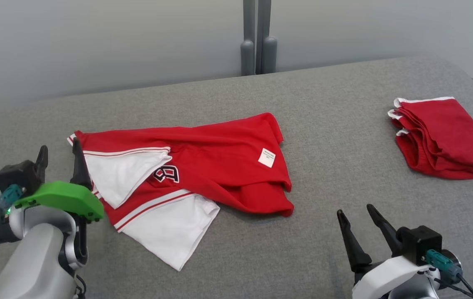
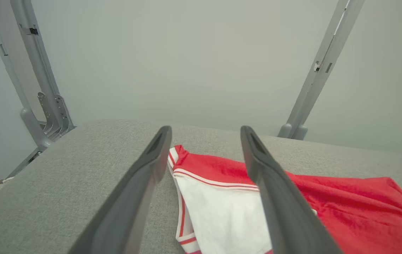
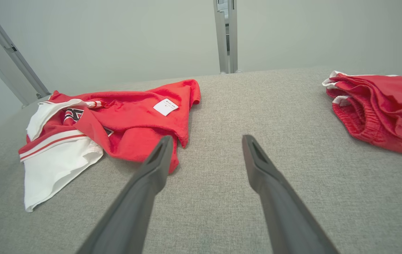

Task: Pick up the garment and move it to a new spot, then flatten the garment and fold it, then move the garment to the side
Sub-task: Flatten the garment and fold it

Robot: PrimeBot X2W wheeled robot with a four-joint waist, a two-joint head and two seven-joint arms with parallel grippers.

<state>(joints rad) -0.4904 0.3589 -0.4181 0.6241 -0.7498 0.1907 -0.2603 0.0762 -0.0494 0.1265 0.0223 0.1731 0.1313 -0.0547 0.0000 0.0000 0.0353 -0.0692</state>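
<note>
Red-and-white knit sports jersey (image 1: 219,166) lies rumpled toward the left edge of the grey cloth-covered counter (image 1: 336,137), probably light and limp, best pinched at two hem corners, while the left end effector (image 1: 60,145) and right end effector (image 1: 354,209) both gape wide, empty.

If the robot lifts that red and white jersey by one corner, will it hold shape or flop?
Probably flop: the jersey lies rumpled in soft folds. Likely light, since the cloth looks thin. Its white sleeve would probably dangle.
</note>
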